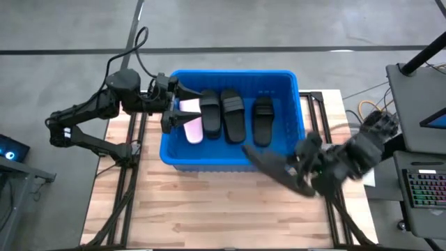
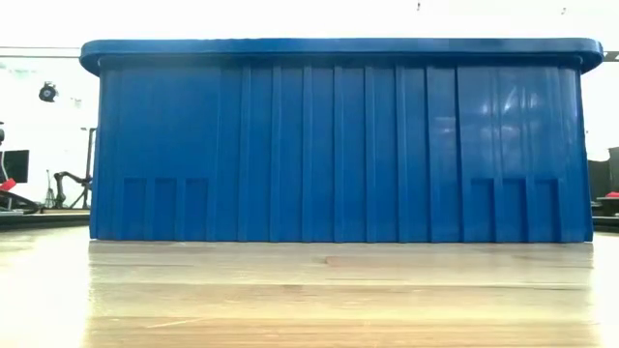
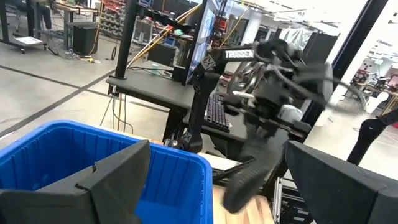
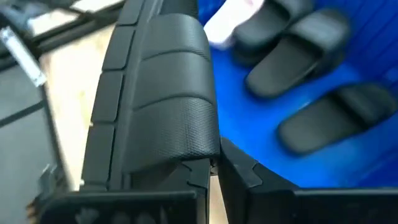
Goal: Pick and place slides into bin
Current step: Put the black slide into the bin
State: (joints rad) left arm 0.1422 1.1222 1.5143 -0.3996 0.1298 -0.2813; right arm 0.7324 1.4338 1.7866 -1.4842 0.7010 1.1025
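The blue bin [image 1: 230, 159] stands mid-table and fills the low view [image 2: 338, 145]. On its floor lie one pale pink slide [image 1: 193, 130] and three black slides [image 1: 211, 115] [image 1: 233, 115] [image 1: 262, 120]; some also show in the right wrist view [image 4: 336, 118]. My right gripper [image 1: 298, 169] is shut on another black slide [image 1: 268, 164] over the bin's near right corner. My left gripper [image 1: 174, 106] hovers open and empty at the bin's left rim, its fingers [image 3: 118, 180] wide apart. My right gripper pinches the black slide by the end nearest to it [image 4: 186, 155] between its two fingers [image 4: 249, 180]. The fingers come slanting from the table's right and lie along the slide. The slide is lifted clear and reaches out past the fingertips toward the bin, slanting downward [image 3: 249, 180].
Bare wooden table [image 1: 223, 216] lies in front of the bin. A desk with a keyboard [image 1: 425, 188] stands off the table's right edge. Dark frame rails [image 1: 132, 181] run along the table's left side and under the right arm.
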